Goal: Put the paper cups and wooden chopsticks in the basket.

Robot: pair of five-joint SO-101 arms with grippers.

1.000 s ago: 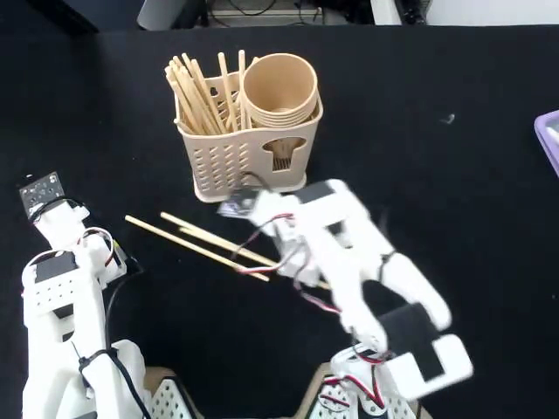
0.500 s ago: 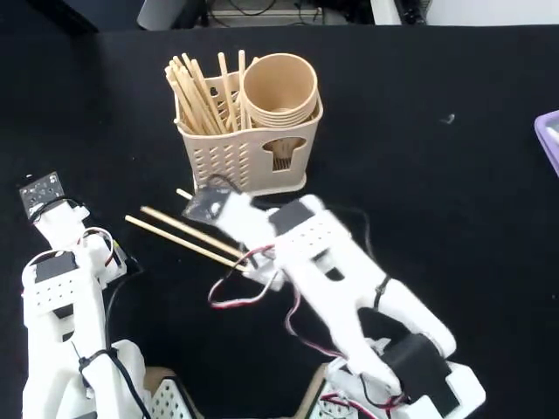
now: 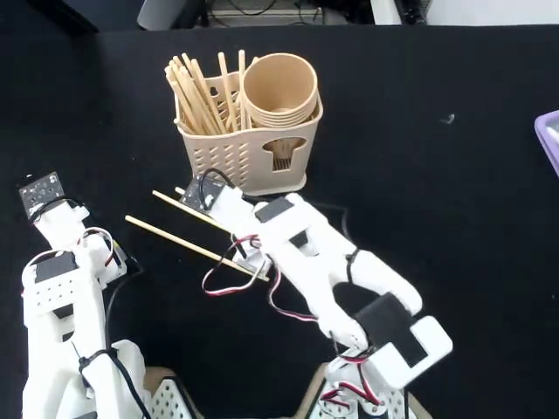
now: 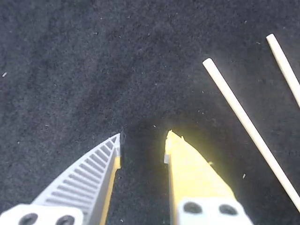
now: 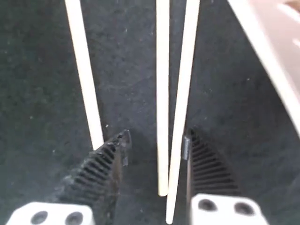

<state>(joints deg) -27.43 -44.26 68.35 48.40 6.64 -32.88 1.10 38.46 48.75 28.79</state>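
A beige slotted basket (image 3: pixel 249 157) stands at the back of the black table, holding a bundle of wooden chopsticks (image 3: pixel 199 94) and stacked paper cups (image 3: pixel 279 87). Three loose chopsticks lie in front of it; the longest visible one (image 3: pixel 188 246) runs diagonally. My right arm (image 3: pixel 297 249) lies over the other two. My right gripper (image 5: pixel 157 138) is open low over the cloth, with two chopsticks (image 5: pixel 162 93) between its fingers and a third (image 5: pixel 84 75) just outside one finger. My left gripper (image 4: pixel 143 138) is open near the cloth with nothing in it; two chopstick ends (image 4: pixel 234 103) lie beside it.
A purple container edge (image 3: pixel 548 140) shows at the table's right side. The basket wall (image 5: pixel 267 51) is close beside my right gripper. Open black cloth stretches to the right of the basket. Both arm bases stand at the front edge.
My right arm has swung left from beside the basket and come down over the loose chopsticks. The two chopsticks nearer the basket have shifted slightly toward it. The left arm has kept still.
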